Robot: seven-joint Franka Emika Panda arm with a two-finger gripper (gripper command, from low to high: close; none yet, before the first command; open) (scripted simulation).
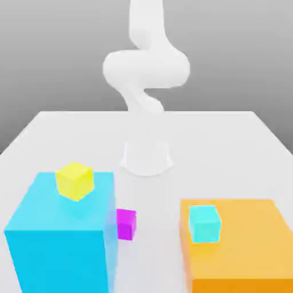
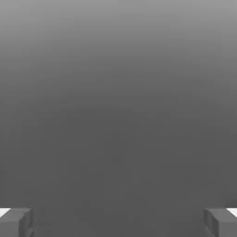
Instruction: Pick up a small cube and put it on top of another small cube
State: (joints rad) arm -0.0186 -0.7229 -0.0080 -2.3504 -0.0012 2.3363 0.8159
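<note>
The fingers (image 2: 19, 223) are held wide apart, with nothing gripped between them. Beside the big cyan block (image 1: 62, 229), toward the exterior view's right, the magenta cube (image 1: 126, 224) is seen on the bench (image 1: 154, 257). The yellow cube (image 1: 75, 181) is supported on the block's top.

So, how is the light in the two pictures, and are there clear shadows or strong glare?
Exterior view: bright, even light, with the arm and table almost washed out to white, no clear cast shadows; hand view: dim grey, darker toward the gripper, with no strong glare.
</note>
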